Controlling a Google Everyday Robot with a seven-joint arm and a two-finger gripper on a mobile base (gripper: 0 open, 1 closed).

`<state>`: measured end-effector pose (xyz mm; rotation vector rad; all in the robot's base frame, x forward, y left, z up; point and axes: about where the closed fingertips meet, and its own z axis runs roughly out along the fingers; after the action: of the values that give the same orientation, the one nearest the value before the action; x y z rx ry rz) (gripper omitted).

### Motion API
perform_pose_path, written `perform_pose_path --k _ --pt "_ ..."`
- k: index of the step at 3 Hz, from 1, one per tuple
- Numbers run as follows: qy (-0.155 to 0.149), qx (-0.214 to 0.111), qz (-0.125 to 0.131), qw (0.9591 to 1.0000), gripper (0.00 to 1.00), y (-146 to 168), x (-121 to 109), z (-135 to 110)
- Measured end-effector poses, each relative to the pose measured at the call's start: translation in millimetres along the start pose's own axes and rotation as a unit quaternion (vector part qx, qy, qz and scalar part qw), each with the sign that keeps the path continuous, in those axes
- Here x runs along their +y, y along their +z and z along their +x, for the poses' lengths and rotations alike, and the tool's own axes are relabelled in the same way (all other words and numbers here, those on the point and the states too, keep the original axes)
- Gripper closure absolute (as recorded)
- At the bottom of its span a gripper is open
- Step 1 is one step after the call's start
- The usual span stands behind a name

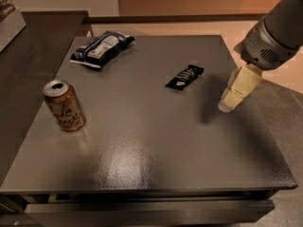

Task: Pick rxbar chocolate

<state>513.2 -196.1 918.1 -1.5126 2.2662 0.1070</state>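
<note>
The cream-coloured gripper (pixel 229 103) hangs tilted above the right part of the dark grey tabletop (pixel 156 145), holding nothing; whether it is apart or together I cannot tell. The rxbar chocolate (pixel 184 76), a small flat black wrapper with white lettering, lies free on the surface near the gripper, up and to its picture-left, so a short reach looks enough. Far beyond it, the copper drink can (pixel 64 105) and the dark blue-and-white crinkly bag (pixel 102 48) stand clear of that path.

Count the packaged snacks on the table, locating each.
2. The rxbar chocolate lies right of centre; the snack bag lies at the far left. The end effector hovers right of the bar.
</note>
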Motion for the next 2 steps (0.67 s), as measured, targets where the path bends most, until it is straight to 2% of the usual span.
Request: perform_pose_path --k 1,2 --pt "0.030 -0.038 -0.007 0.9988 0.00 39 -15 -11" --pt "0.054 -0.073 0.001 0.9959 0.00 67 -34 -28"
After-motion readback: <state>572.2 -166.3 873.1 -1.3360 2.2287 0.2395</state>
